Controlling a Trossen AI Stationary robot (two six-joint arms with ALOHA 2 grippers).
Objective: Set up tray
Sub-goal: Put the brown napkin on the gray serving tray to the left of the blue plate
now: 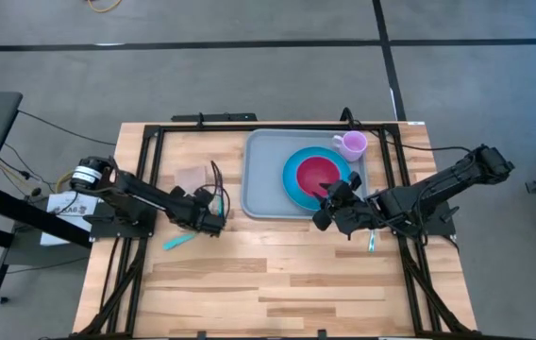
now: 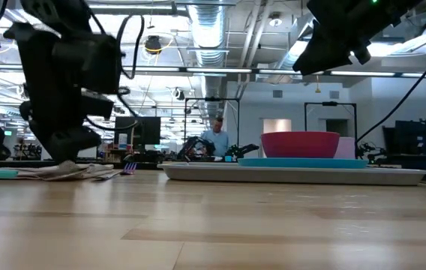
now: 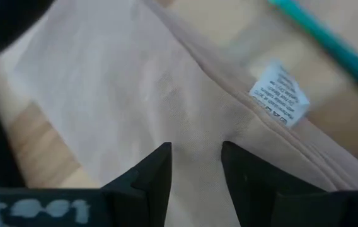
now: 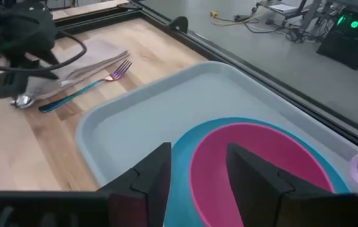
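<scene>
The grey-blue tray [image 1: 263, 179] lies flat on the far middle of the table. On it sit a bright-blue plate [image 1: 292, 181] carrying a pink bowl [image 1: 318, 173], and a lilac mug [image 1: 351, 144]. A beige napkin [image 3: 135, 94] with a white label lies left of the tray. My left gripper [image 3: 196, 151] is open right over the napkin, near its hem. My right gripper [image 4: 198, 154] is open and hangs well above the near rim of the bowl [image 2: 301, 142], clear of it. My left gripper points down at the beige napkin [image 2: 63, 171], its fingers [image 3: 157, 170] on either side of a patch near the hemmed edge. I cannot tell whether the fingertips touch the cloth.
A fork [image 4: 103, 79] and a spoon [image 4: 21, 101] lie by the napkin, close to my left gripper. A teal utensil [image 1: 178, 242] lies nearer the table's front-left. A black frame runs around the tabletop. The near half of the table is bare wood.
</scene>
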